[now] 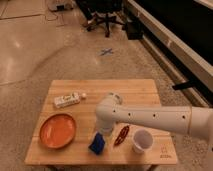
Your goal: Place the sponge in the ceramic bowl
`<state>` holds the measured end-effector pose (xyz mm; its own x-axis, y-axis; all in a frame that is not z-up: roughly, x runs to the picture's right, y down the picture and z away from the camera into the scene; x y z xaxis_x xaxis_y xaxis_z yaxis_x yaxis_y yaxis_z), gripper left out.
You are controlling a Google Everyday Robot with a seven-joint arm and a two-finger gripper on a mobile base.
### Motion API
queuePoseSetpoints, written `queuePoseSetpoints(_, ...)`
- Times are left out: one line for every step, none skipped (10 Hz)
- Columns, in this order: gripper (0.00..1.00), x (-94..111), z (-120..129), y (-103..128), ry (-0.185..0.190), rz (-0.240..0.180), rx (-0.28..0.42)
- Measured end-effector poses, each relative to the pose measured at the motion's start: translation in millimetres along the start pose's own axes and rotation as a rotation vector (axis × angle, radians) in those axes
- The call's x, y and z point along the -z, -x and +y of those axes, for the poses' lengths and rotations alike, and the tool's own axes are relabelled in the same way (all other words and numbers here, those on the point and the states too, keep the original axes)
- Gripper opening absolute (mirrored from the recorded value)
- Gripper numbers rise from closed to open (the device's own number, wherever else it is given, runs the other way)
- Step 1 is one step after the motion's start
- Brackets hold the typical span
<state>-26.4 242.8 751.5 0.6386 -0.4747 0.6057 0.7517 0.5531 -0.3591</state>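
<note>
The sponge is a small bright blue pad lying near the front edge of the wooden table, right of the ceramic bowl. The ceramic bowl is a wide shallow orange dish at the front left, with nothing in it. My white arm reaches in from the right, and its gripper hangs just above the far end of the sponge, mostly hidden under the wrist.
A white cup stands at the front right, with a dark red elongated object lying between it and the sponge. A white tube or bottle lies at the back left. An office chair stands beyond on the floor.
</note>
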Motion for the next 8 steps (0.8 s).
queuePoseSetpoints(0.65,0,1,-2,0.004,0.014,0.017)
queuePoseSetpoints(0.65,-2,3,-4,0.007,0.021,0.029)
queuePoseSetpoints(0.65,-6,3,-5,0.006,0.024,0.044)
queuePoseSetpoints(0.65,-10,1,-4,0.006,0.023,0.053)
queuePoseSetpoints(0.65,-15,0,-4,0.006,0.019,0.062)
queuePoseSetpoints(0.65,-22,-4,-1,0.006,0.008,0.072)
queuePoseSetpoints(0.65,-28,-7,1,0.005,0.000,0.080)
queuePoseSetpoints(0.65,-32,-10,2,0.007,-0.004,0.086)
